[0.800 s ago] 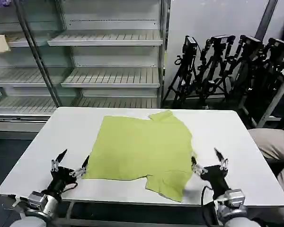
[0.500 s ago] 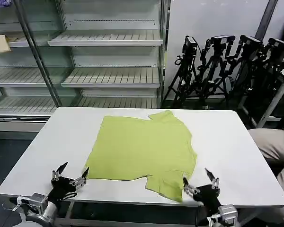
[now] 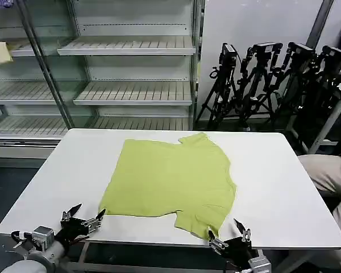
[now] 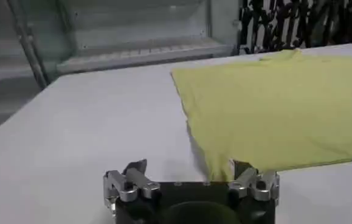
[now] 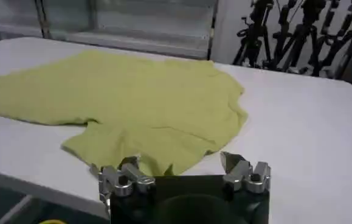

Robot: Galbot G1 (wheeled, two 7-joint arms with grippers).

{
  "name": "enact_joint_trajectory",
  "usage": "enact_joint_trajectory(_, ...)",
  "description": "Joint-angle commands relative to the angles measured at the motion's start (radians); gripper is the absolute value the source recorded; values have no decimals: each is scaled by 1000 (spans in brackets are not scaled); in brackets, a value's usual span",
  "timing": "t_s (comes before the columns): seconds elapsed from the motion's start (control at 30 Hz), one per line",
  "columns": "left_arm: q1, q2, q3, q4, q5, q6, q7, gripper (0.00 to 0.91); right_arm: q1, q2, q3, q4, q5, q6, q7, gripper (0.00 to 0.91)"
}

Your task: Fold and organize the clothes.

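- Cotton T-shirt, lime yellow-green, lies spread flat on the white table, roughly in the middle and reaching toward the near edge.
- Its cloth looks soft and matte, smooth over most of the body with a few shallow creases near the sleeve.
- One short sleeve sticks out toward the near edge of the table, close to the right gripper; the other bunches up at the far side, near the collar.
- The shirt's outline is an uneven rectangle, its left edge slanting, its near hem almost straight.
- The tabletop is smooth, hard and glossy white with rounded corners.
- The left gripper sits low at the near-left edge of the table, just beside the shirt's near-left corner; its two thin dark fingers are spread apart with nothing between them.
- In the left wrist view the left gripper points at that corner, the hem lying by one fingertip; whether it touches I cannot tell.
- The right gripper hangs at the near edge just below the protruding sleeve, jaws wide apart and empty.
- In the right wrist view the right gripper faces the sleeve, metal knuckles on a black body.
- Behind the table stand grey wire shelves and a cluster of black tripods.
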Motion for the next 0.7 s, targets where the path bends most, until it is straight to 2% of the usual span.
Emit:
enact_joint_trajectory(0.03,-30,1,-5,27,-58,61,22,907,7,3,-53,-9,0,-34,61,907)
enact_joint_trajectory(0.47,-43,-1,7,38,-60,54,12,907,-19,2,-52,28,-1,-48,55,907)
enact_joint_trajectory(0.5,-43,-1,9,39,-58,51,13,605,-20,3,-51,25,-1,-50,55,907)
enact_joint_trajectory(0.53,-43,-2,13,39,-55,48,13,40,-21,3,-51,15,0,-52,58,725)
enact_joint_trajectory(0.57,-42,-4,16,38,-53,48,13,10,-20,4,-51,7,1,-52,61,443)
enact_joint_trajectory(0.6,-42,-4,18,37,-53,48,13,10,-19,4,-50,2,2,-52,62,30)
enact_joint_trajectory(0.63,-41,-6,22,35,-52,48,12,10,-19,5,-49,-2,7,-52,63,0)
enact_joint_trajectory(0.7,-40,-7,25,35,-52,47,13,10,-18,6,-44,0,21,-53,61,0)
